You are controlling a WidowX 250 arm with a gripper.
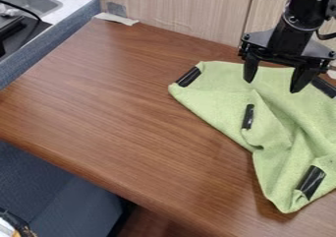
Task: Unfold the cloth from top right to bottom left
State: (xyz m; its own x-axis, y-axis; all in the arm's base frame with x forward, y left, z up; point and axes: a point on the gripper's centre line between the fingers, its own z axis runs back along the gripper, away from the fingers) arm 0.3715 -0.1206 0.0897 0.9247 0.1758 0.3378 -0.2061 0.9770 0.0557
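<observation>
I have my one gripper (pixel 272 86) over the far part of the cloth, two fingers spread apart. One green cloth (pixel 216 96), rumpled, lies on the right of the tabletop (pixel 111 103) as I see it, running past my view's right edge. Four black strips (pixel 311 182) counted on it. Wood surface stretches left from the cloth to the table's long edge; two wood panels stand behind, one sink (pixel 33 0) upper left.

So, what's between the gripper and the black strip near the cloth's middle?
Just green cloth, with a raised crease; no other thing lies between the gripper and that black strip in the camera view.
</observation>
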